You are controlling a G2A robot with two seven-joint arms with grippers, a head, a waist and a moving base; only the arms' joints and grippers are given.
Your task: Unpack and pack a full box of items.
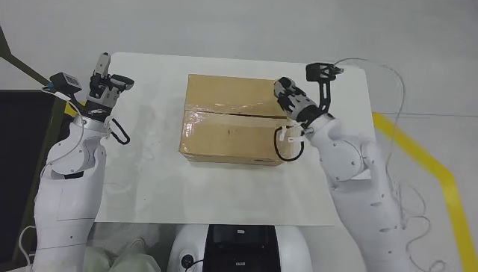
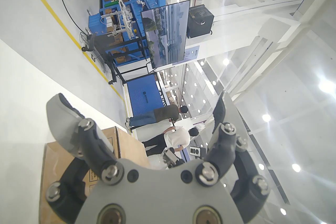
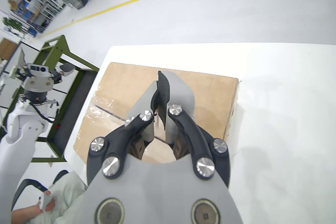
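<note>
A closed brown cardboard box (image 1: 233, 119) sits in the middle of the white table (image 1: 157, 175), its top seam sealed with clear tape (image 3: 105, 109). My right gripper (image 3: 160, 82) is shut with nothing in it, over the right end of the box top (image 3: 210, 93); whether it touches the lid I cannot tell. In the top view the right gripper (image 1: 281, 87) lies above the box's right edge. My left gripper (image 2: 141, 104) is open and empty, raised over the table's left edge and pointing out into the room. Behind it I see a corner of the box (image 2: 126, 146). From above, the left gripper (image 1: 112, 74) is well left of the box.
A green metal frame (image 3: 65, 59) with a dark tray stands off the table's left side, below the left gripper (image 3: 39, 72). Bare table surface (image 3: 283, 109) lies around the box on all sides. A yellow floor line (image 1: 429, 164) runs to the right.
</note>
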